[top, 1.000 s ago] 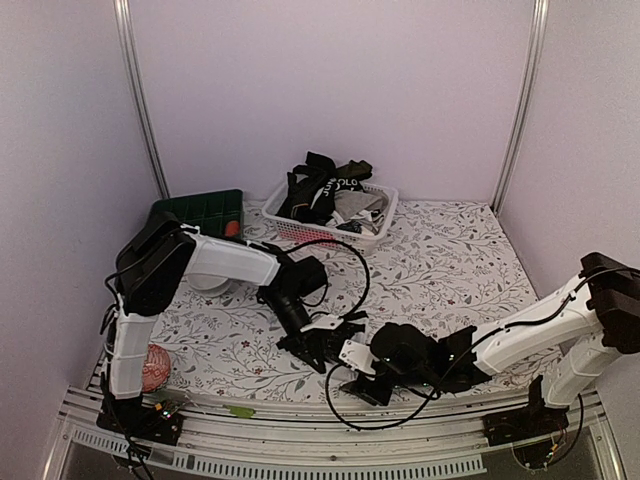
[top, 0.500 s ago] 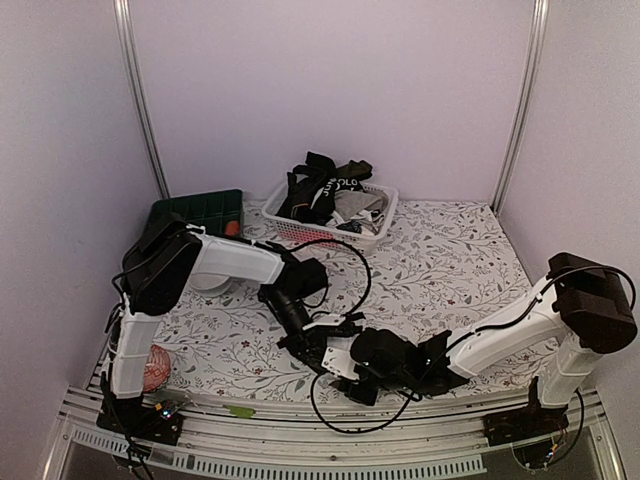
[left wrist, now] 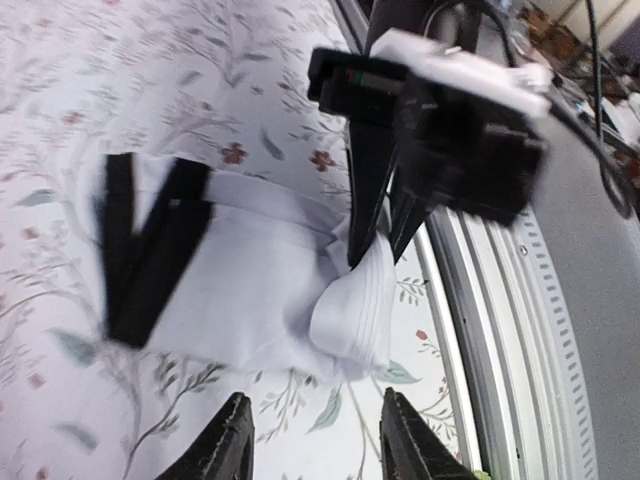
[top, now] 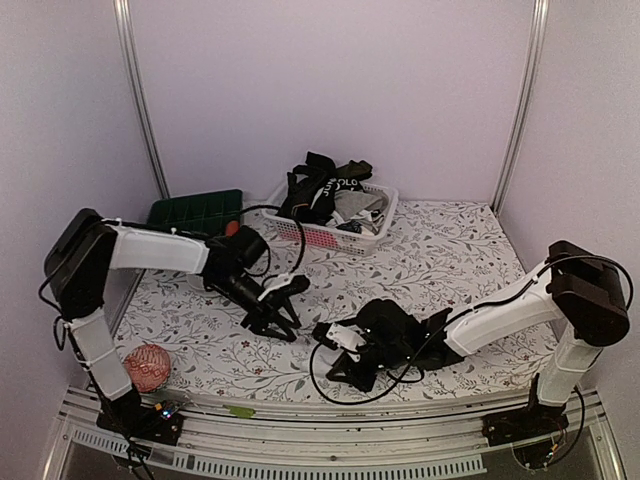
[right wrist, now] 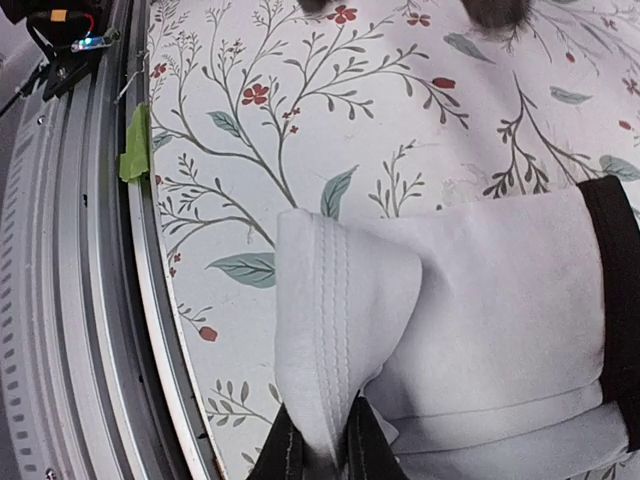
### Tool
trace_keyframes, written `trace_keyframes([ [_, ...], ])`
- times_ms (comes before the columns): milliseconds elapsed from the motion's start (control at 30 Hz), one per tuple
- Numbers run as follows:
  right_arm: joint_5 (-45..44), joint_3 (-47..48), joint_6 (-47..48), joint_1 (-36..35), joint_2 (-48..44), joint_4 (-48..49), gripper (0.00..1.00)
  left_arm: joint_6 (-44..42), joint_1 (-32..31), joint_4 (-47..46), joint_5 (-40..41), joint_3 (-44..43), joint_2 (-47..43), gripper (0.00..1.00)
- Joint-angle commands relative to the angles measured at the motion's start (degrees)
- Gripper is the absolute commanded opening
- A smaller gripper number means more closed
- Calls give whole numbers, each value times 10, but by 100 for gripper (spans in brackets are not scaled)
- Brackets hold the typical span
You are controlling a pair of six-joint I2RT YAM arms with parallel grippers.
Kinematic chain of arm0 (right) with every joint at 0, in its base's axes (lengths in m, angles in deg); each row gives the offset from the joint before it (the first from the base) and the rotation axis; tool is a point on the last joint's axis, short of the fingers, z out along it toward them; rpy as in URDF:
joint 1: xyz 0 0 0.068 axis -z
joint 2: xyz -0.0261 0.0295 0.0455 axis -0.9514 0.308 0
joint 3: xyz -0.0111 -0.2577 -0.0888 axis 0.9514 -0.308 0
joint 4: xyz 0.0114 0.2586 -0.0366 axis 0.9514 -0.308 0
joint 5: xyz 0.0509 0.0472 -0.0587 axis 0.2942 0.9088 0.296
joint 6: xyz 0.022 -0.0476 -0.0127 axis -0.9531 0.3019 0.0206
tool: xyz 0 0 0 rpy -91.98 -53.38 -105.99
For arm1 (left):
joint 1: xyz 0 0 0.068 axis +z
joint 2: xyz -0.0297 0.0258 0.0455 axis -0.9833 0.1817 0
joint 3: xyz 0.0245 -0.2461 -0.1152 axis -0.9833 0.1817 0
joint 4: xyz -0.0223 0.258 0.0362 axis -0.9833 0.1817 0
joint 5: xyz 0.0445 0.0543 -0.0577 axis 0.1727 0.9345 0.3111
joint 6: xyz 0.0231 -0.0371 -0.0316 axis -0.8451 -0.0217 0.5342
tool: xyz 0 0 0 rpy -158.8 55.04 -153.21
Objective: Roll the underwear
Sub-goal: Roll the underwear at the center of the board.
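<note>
On the surface, a basket of dark underwear is set at the back; well before the basket, white underwear is pinched at its fold by the right claw; the left claw is held spread, empty, nearer the basket.

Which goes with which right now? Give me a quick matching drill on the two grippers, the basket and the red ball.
Things:
1. left gripper
2. right gripper
3. basket
4. red ball

Places or states:
A. at the middle of the table's back edge
B. pinching a fold of the white underwear
C. at the near left corner of the table
D. open, with nothing between its fingers

Pairs: 1-D, 2-B, 3-A, 4-C
</note>
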Motion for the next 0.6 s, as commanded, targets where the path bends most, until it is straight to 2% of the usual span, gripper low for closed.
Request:
trace_keyframes([
  [0, 185, -5, -110, 60, 16, -16, 0, 122, 41, -271, 23, 135, -157, 45],
  [100, 258, 2, -142, 91, 40, -11, 0, 125, 38, -350, 51, 216, -229, 47],
  [200, 327, 21, -170, 118, 77, -8, 0, 97, 17, -374, 89, 264, -275, 48],
  [333, 400, 37, -204, 143, 119, 2, 0, 43, -43, -409, 159, 319, -322, 48],
  [567, 478, 61, -258, 178, 186, 1, 0, -25, -115, -485, 243, 365, -309, 52],
])
